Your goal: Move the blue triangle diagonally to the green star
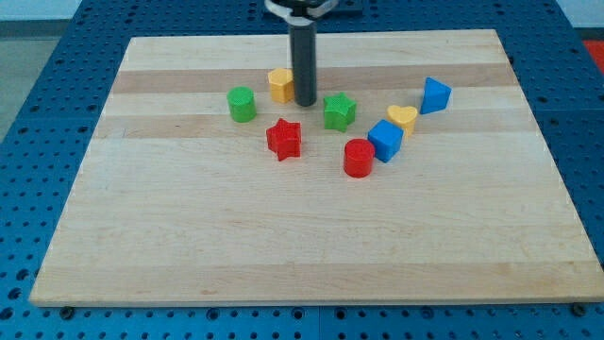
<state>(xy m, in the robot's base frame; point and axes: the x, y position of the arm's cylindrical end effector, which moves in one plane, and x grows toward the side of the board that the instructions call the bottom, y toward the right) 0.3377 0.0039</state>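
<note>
The blue triangle [435,95] lies toward the view's right on the wooden board [283,236]. The green star [339,111] sits near the board's middle top, well to the triangle's left and slightly lower. My tip [305,102] rests on the board between the yellow block [279,84] and the green star, just left of the star and far left of the blue triangle.
A green cylinder [242,104] stands left of the yellow block. A red star [284,140] lies below my tip. A red cylinder [359,158], a blue cube [385,141] and a yellow heart [403,118] form a diagonal row between star and triangle.
</note>
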